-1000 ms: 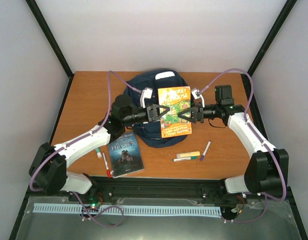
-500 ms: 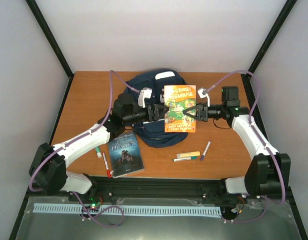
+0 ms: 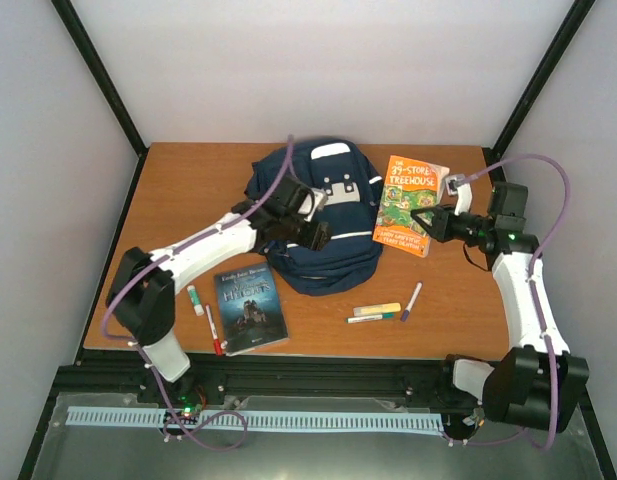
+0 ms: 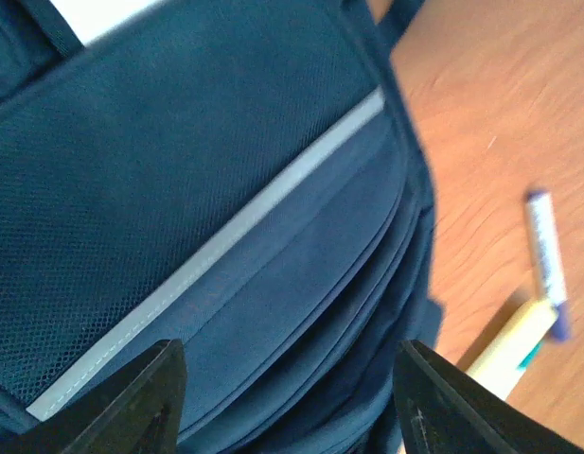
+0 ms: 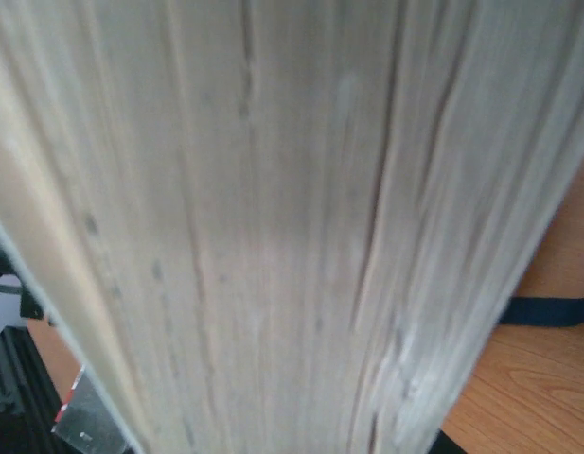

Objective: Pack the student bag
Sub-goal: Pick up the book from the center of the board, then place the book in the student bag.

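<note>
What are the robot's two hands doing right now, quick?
Left gripper: open, empty, above the student bag.
Right gripper: closed on the orange Treehouse book.

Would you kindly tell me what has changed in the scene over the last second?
The left gripper let go of the orange book and drew back, open, over the student bag. The right gripper, shut on the book, carried it alone to the right of the bag. The bag, the dark book and the pens stayed put.
</note>
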`<state>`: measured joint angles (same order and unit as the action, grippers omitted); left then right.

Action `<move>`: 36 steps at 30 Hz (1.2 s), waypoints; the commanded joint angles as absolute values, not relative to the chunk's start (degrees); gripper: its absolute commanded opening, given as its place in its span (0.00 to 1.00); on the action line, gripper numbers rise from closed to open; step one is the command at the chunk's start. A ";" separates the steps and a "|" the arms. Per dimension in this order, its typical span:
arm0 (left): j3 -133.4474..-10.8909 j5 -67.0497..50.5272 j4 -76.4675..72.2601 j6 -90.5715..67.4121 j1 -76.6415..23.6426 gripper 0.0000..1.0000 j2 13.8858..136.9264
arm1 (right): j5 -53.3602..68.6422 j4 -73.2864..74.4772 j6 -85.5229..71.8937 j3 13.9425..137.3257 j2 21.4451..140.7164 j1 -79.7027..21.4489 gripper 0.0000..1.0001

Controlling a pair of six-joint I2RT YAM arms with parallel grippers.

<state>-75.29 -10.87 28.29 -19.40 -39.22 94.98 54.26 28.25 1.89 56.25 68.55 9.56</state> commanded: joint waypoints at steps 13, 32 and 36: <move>-95.98 -8.00 47.81 -2.34 -48.55 0.57 113.84 | 52.67 22.91 3.25 53.45 63.23 14.88 0.03; -101.86 0.63 48.79 -5.08 -51.66 0.39 124.86 | 52.28 22.76 3.74 53.01 62.94 15.62 0.03; -101.89 1.32 47.82 -6.18 -51.66 0.29 123.86 | 52.46 22.65 3.82 52.91 63.10 15.73 0.03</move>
<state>-99.98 -1.37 49.01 -4.73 -51.37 123.37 51.16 26.72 2.76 53.08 64.64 15.18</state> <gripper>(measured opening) 0.322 0.208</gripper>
